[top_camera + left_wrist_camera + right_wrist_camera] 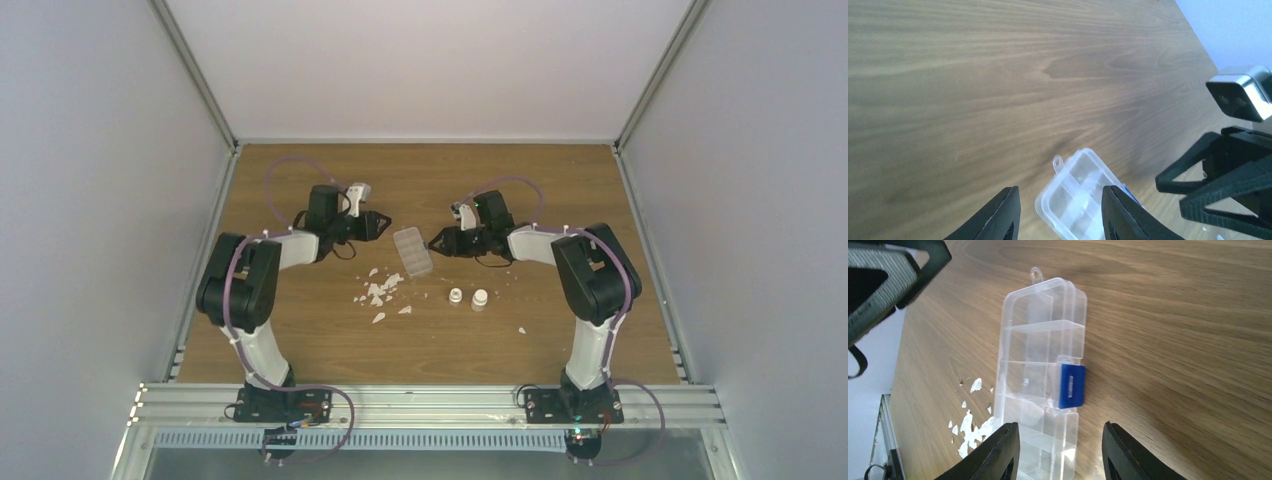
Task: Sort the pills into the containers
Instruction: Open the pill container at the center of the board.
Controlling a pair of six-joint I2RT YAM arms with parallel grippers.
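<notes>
The clear organiser box (412, 251) lies flat on the desk (560, 180) with its lid shut by a blue clasp (1071, 386), between the two arms. The left gripper (386, 226) and the right gripper (434, 243) sit just beside it on either side, both spread wide and gripping nothing. White flakes (378, 292) and two small white vials (480, 299) lie nearer the arm bases.

The organiser box (1040, 375) runs off the bottom edge of both wrist views, so its nearest compartments are cut away. From above, the white vials (480, 299) are too small to tell capped from open, and the pills are too small to make out.
</notes>
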